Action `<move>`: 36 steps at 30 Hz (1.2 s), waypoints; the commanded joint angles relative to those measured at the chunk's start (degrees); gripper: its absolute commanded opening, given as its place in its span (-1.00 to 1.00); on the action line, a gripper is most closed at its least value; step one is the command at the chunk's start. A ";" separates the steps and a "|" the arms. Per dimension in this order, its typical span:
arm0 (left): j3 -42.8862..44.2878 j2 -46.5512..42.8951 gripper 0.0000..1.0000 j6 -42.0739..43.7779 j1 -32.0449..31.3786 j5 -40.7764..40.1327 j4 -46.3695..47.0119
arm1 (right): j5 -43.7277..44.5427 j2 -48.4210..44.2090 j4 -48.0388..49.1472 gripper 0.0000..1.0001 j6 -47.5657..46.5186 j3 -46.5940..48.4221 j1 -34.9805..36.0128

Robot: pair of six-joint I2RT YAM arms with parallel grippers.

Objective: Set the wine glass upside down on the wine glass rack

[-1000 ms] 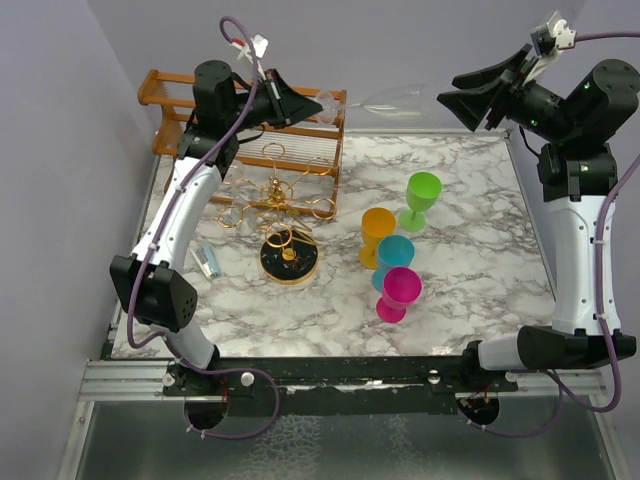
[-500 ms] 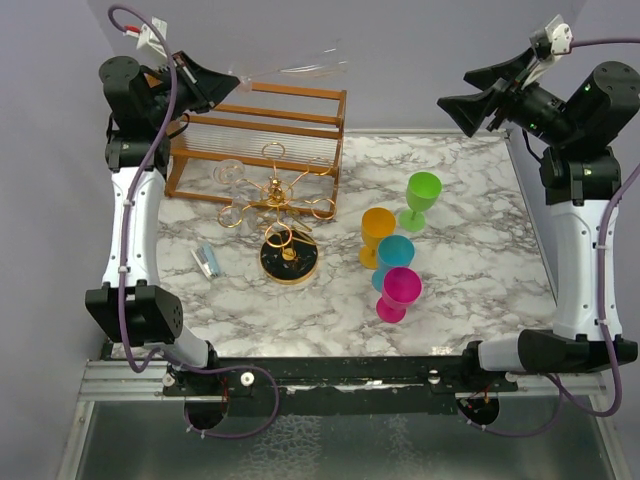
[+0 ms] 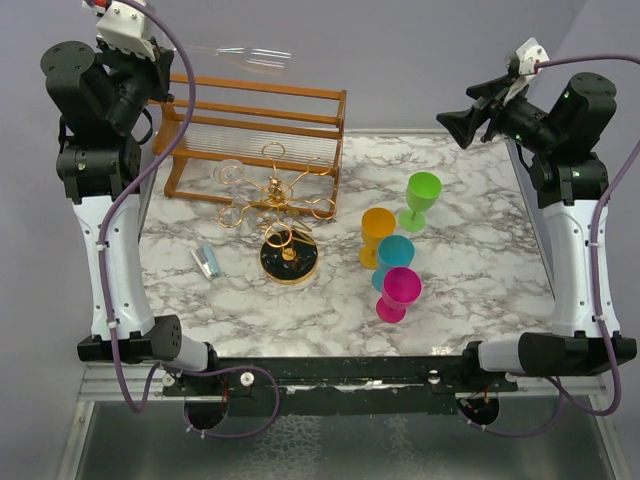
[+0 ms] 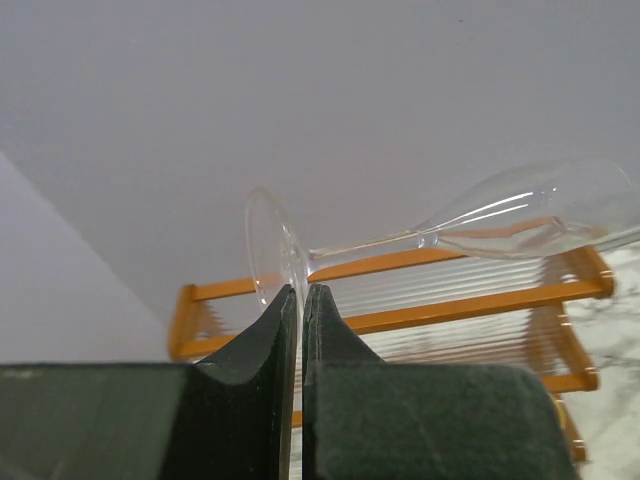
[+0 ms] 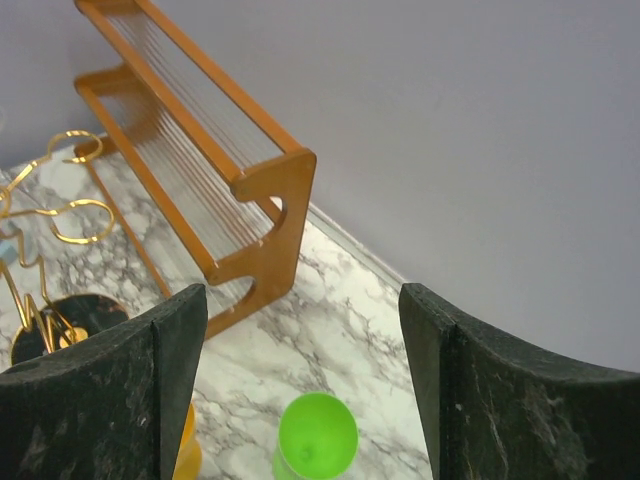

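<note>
A clear wine glass (image 3: 240, 55) lies sideways in the air above the back left of the table, bowl to the right. My left gripper (image 3: 160, 62) is shut on the edge of its foot (image 4: 272, 250); the stem and bowl (image 4: 540, 210) stick out to the right. The wine glass rack (image 3: 275, 198), gold wire loops on a round black base (image 3: 289, 258), stands on the marble well below the glass. It also shows at the left of the right wrist view (image 5: 50, 200). My right gripper (image 3: 452, 120) is open and empty, high at the back right (image 5: 302, 295).
An orange-brown wooden frame (image 3: 260, 125) stands behind the gold rack. A clear glass (image 3: 228, 172) sits at the rack's left arm. Green (image 3: 422, 190), orange (image 3: 377, 228), teal (image 3: 395, 252) and pink (image 3: 400, 290) cups stand mid-table. A small blue-silver object (image 3: 206, 262) lies left.
My left arm has swung up and to the left, carrying the wine glass away from the right gripper to above the wooden frame. The right gripper has turned slightly and stays open.
</note>
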 commanded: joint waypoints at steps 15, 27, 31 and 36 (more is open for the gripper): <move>10.05 -0.87 -1.00 39.33 -1.23 -14.60 -22.52 | 4.14 -4.03 -5.05 0.56 -9.06 -5.31 0.16; 5.73 -1.20 -1.00 45.24 -5.28 -15.23 -24.72 | 4.94 -5.31 -5.07 0.56 -9.58 -7.30 0.16; 3.56 -1.02 -1.00 47.52 -9.37 -18.63 -23.43 | 5.03 -5.61 -5.08 0.57 -9.60 -7.47 0.16; -1.53 -0.93 -1.00 51.80 -16.07 -27.83 -19.06 | 5.18 -6.14 -5.18 0.57 -9.76 -7.95 0.14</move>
